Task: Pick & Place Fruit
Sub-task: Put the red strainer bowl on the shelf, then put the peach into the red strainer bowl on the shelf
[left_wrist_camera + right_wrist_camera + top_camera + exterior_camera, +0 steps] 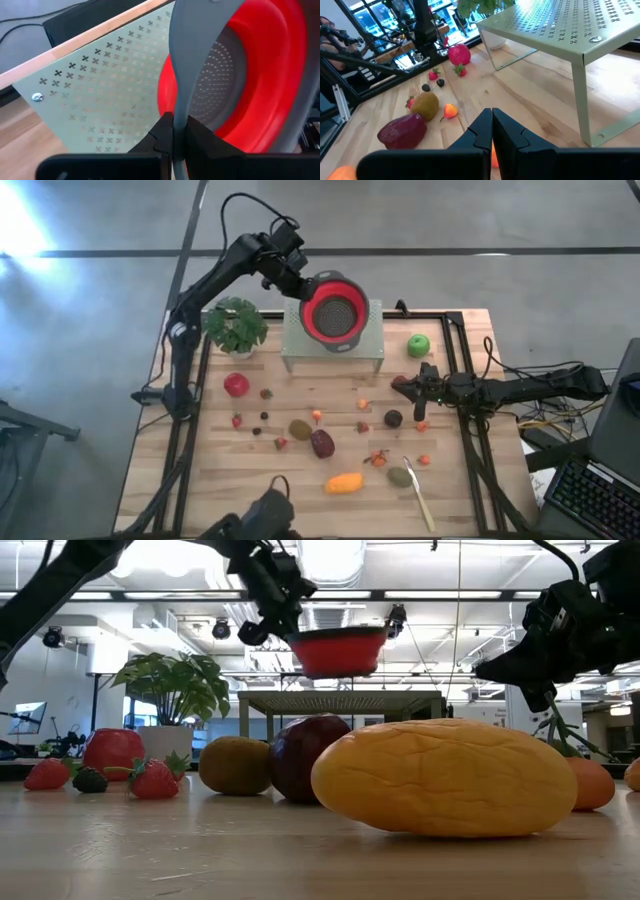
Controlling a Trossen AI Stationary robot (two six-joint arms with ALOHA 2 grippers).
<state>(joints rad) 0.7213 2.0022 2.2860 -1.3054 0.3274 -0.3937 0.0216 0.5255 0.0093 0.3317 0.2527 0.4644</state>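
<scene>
My left gripper (300, 283) is shut on a red colander (334, 312) with a grey rim, held in the air over a pale green perforated stand (370, 340) at the table's far side. Fruit lies scattered on the wooden table: a green apple (418, 345), a red piece (237, 385), a brown oval (300, 428), a maroon oval (322, 443), a dark one (393, 418), an orange oval (344, 482) and small berries. My right gripper (412, 388) is shut and holds nothing, low at the table's right side. My left gripper pinches the colander's grey rim (177, 100) between its two fingers, on the colander's far-left side. The fingers slant down from the table's far left. The colander (338, 650) hangs clear of the stand, bowl opening upward.
A leafy potted plant (235, 327) stands left of the stand. A slim pale utensil (420, 498) lies near the front right beside an olive-coloured oval (399, 476). Black frame rails run along the table's left and right sides.
</scene>
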